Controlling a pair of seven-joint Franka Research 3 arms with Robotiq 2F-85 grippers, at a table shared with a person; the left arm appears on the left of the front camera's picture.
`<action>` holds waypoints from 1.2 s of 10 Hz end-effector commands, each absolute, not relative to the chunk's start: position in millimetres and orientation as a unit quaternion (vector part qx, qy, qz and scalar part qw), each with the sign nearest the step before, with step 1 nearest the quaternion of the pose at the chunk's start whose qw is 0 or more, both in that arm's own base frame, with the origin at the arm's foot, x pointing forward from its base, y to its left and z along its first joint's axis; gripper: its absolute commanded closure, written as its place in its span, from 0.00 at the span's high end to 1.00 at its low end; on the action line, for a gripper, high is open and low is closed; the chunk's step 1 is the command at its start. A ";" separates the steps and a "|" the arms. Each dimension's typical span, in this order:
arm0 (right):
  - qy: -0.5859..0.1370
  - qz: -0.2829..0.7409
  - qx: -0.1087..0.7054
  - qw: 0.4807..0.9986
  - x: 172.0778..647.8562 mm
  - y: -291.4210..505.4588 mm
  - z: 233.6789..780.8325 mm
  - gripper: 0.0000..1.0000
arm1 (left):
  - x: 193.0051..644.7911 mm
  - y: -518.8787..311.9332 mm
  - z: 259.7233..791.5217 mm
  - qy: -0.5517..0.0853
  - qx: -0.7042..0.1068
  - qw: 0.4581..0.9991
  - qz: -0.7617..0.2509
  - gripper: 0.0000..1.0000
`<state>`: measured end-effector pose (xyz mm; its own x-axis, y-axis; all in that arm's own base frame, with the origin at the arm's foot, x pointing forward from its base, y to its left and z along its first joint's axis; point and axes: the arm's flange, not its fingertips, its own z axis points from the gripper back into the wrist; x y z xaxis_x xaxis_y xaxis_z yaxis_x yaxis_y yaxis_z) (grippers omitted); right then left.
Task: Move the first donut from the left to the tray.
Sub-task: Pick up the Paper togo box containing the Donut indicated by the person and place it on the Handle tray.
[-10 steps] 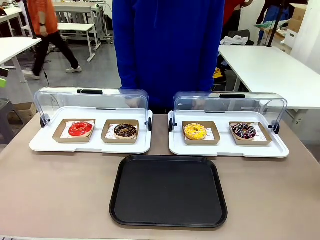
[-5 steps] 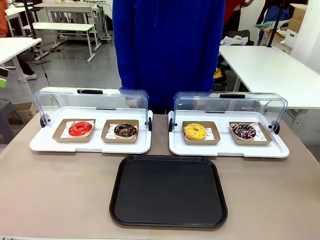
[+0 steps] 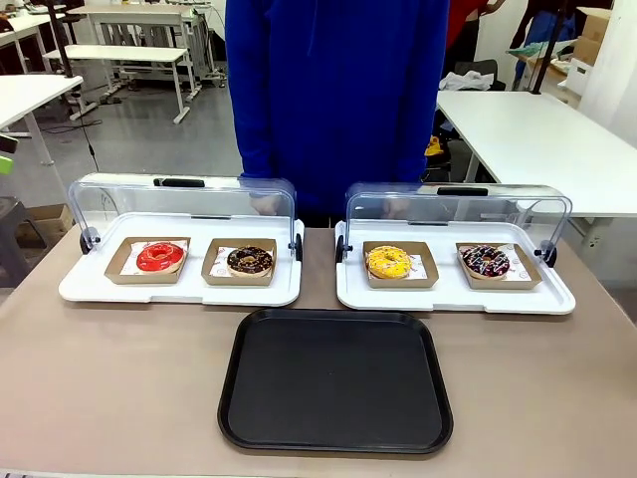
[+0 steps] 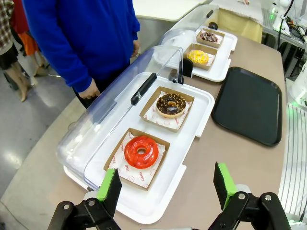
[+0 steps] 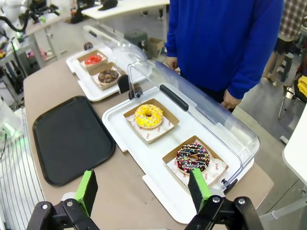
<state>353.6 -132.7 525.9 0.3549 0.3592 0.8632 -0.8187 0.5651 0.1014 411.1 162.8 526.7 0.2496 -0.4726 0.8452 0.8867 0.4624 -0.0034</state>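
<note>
Though agape, left hand (image 4: 167,183) half offscreen.

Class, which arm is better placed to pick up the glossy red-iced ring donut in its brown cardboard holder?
Left: the left gripper hovers open near the red-iced ring donut; the right gripper is near the sprinkled chocolate donut.

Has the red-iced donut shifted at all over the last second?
No. The red donut sits at the same spot on the left white tray, beside the chocolate donut.
</note>
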 end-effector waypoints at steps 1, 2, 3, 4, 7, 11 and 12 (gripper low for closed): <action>-0.438 0.385 0.273 0.765 357.8 -133.0 526.4 1.00 | 412.0 162.6 526.9 -0.417 -0.257 0.744 -0.454 1.00; -0.438 0.385 0.273 0.765 357.8 -133.0 526.4 1.00 | 412.0 162.6 526.9 -0.417 -0.257 0.744 -0.454 1.00; -0.438 0.385 0.273 0.765 357.8 -133.0 526.4 1.00 | 412.0 162.6 526.9 -0.417 -0.257 0.744 -0.454 1.00; -0.438 0.385 0.273 0.765 357.8 -133.0 526.4 1.00 | 412.0 162.6 526.9 -0.417 -0.257 0.744 -0.454 1.00; -0.438 0.385 0.273 0.765 357.8 -133.0 526.4 1.00 | 412.0 162.6 526.9 -0.417 -0.257 0.744 -0.454 1.00; -0.438 0.385 0.273 0.765 357.8 -133.0 526.4 1.00 | 412.0 162.6 526.9 -0.417 -0.257 0.744 -0.454 1.00; -0.438 0.385 0.273 0.765 357.8 -133.0 526.4 1.00 | 412.0 162.6 526.9 -0.417 -0.257 0.744 -0.454 1.00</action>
<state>353.6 -132.9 525.7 0.3546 0.3593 0.8633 -0.8187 0.5652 0.1011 411.1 162.8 526.7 0.2497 -0.4725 0.8452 0.8866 0.4625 -0.0034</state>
